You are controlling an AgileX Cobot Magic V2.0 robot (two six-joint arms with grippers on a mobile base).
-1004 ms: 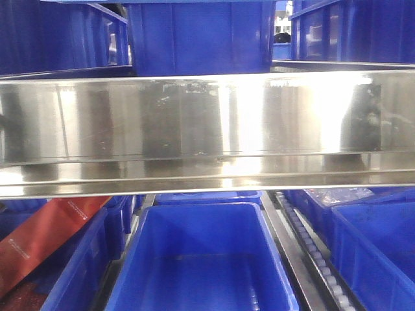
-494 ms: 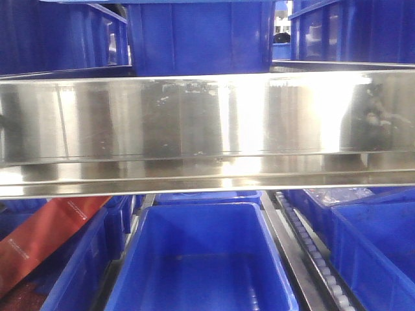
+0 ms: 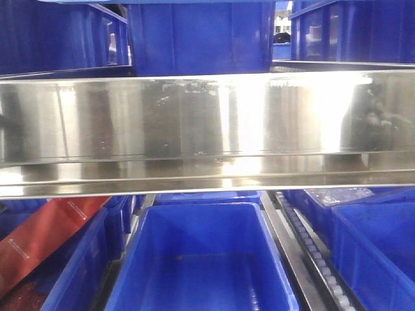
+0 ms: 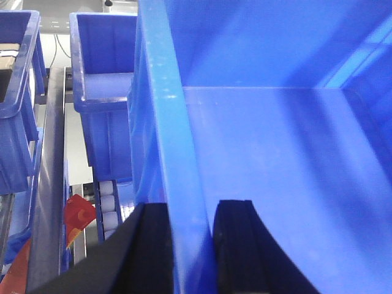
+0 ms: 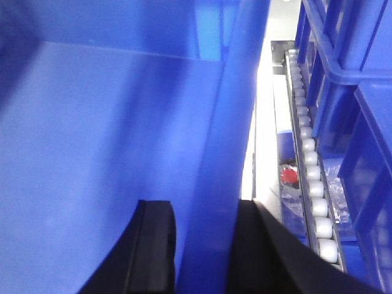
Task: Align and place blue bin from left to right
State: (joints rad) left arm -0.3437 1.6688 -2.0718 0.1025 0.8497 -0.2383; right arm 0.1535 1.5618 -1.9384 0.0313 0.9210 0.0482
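My left claw (image 4: pixel 191 214) straddles the bin (image 4: pixel 162 110) wall, one finger inside, one outside; left of it runs a roller track (image 4: pixel 108 205), a second bin (image 4: pixel 101 98) ahead. My right claw (image 5: pixel 205 214) straddles the opposite wall, rollers (image 5: pixel 311 160) and more bins (image 5: pixel 349 86) to its right

The bin (image 4: pixel 263 153) is plain bright blue. The left gripper (image 4: pixel 191 215) and right gripper (image 5: pixel 205 214) are matt black. The shelf (image 3: pixel 194 123) is mirror-silver with white glare. The upper bins (image 3: pixel 194 39) are darker navy. The rollers (image 5: pixel 312 184) are white. The strip (image 3: pixel 45 236) is red with small white lettering.
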